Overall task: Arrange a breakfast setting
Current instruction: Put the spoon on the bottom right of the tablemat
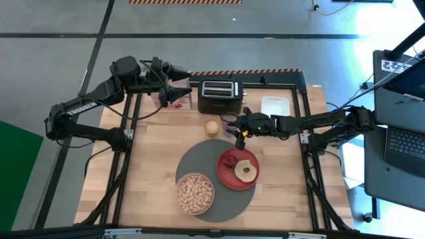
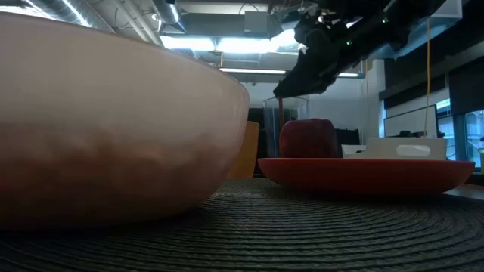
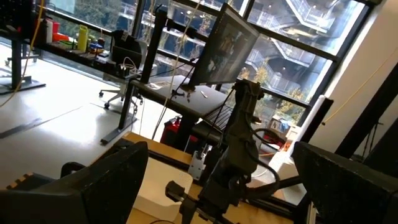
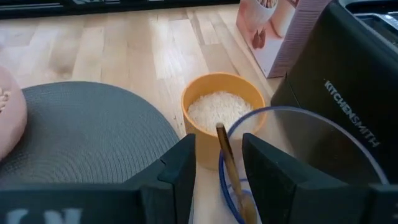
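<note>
Cereal (image 1: 195,192) fills the pale bowl (image 1: 195,193) on the near-left of the dark-grey mat (image 1: 203,161), well away from both sets of jaws. At the far-left corner the left gripper (image 1: 174,81) waits raised above the table (image 1: 156,166), its fingers (image 3: 115,177) spread wide and holding nothing.

Further right, the right gripper (image 1: 240,135) hangs over the mat's far edge with its jaws part open around the thin golden spoon (image 4: 231,171), whose handle stands up between them. Just ahead of the jaws sit a clear glass (image 4: 292,163) and a small yellow cup (image 4: 219,116) of white grains; the spoon appears to hang at the glass's rim, though whether it is inside is unclear. On the near side of the jaws lies the red plate (image 1: 226,174), carrying the bagel half (image 1: 246,170) and the dark-red fruit (image 1: 229,159).

A good placement likely means keeping the spoon clear of the glass rim, carrying it level, and laying it flat beside the bowl.

The table is pale wood with a black toaster (image 1: 220,95) at the back. Beyond it, large windows, desks and a monitor show.
</note>
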Tool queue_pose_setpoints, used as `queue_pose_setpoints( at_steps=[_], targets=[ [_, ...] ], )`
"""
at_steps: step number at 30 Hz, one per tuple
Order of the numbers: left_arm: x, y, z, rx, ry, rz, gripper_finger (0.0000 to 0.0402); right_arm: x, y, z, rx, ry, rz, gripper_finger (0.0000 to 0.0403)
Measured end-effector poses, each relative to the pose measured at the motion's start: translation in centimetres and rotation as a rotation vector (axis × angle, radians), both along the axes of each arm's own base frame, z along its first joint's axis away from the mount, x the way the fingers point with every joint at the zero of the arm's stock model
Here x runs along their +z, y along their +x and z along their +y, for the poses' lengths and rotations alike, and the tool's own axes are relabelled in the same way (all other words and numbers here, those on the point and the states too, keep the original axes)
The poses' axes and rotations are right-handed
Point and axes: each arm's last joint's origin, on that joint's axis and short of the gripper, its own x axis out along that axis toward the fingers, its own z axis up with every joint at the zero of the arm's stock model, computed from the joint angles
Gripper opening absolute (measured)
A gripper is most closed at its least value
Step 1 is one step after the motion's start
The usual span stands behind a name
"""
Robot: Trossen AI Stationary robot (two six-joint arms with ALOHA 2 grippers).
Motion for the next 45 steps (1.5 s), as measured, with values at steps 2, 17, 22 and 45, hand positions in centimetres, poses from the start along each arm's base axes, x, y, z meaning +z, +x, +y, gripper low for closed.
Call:
queue_pose_setpoints(
  at_steps=[2, 17, 22, 45],
  targets=[
    [0.0, 0.0, 0.0, 0.001, 0.0, 0.0, 0.0396, -0.2, 0.2, 0.0, -0.003, 0.005, -0.004, 0.013],
    [0.0, 0.0, 0.0, 0.002, -0.002, 0.004, 0.0396, 0.4, 0.5, -0.1, -0.01, -0.005, -0.073, 0.0013],
    [0.0, 0.0, 0.0, 0.002, -0.002, 0.004, 0.0396, 0.5, 0.6, -0.1, -0.022, -0.008, -0.087, 0.0028],
    [-0.1, 0.0, 0.0, 0.003, 0.007, 0.008, 0.0396, 6.3, 2.2, -0.2, 0.012, -0.113, -0.007, 0.0013]
  ],
)
